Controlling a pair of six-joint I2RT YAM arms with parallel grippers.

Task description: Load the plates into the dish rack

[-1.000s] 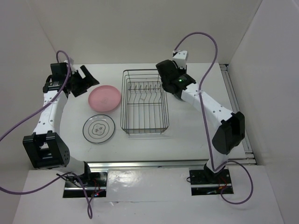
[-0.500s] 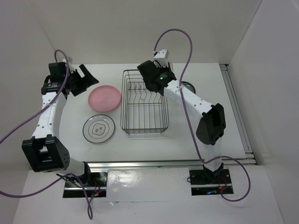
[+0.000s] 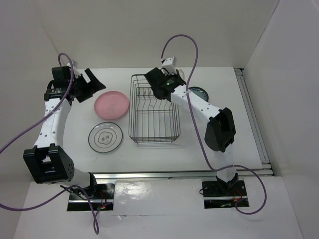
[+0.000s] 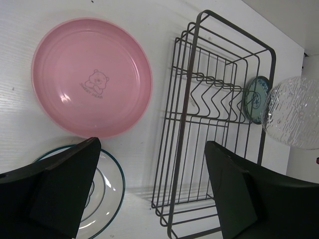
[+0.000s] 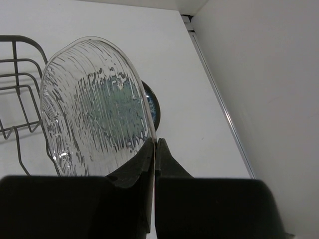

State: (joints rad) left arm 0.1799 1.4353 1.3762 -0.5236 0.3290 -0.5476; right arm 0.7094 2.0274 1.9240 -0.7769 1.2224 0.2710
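The black wire dish rack (image 3: 153, 110) stands mid-table, its slot prongs at the far end. The pink plate (image 3: 112, 104) and the white dark-rimmed plate (image 3: 105, 137) lie flat to its left. The small teal plate (image 3: 199, 92) lies to the right of its far end. My right gripper (image 5: 155, 144) is shut on the rim of the clear glass plate (image 5: 94, 109) and holds it on edge by the rack's far right corner, above the table. The glass plate also shows in the left wrist view (image 4: 294, 112). My left gripper (image 3: 92, 82) is open and empty, high above the pink plate's far left.
White walls close in the table at the back and on both sides. A metal rail (image 3: 251, 119) runs along the right edge. The right arm's forearm (image 3: 197, 102) reaches across the table just right of the rack.
My right arm has swung left with the glass plate, from beyond the rack's right side to its far right corner, uncovering the teal plate. The left arm has barely moved.
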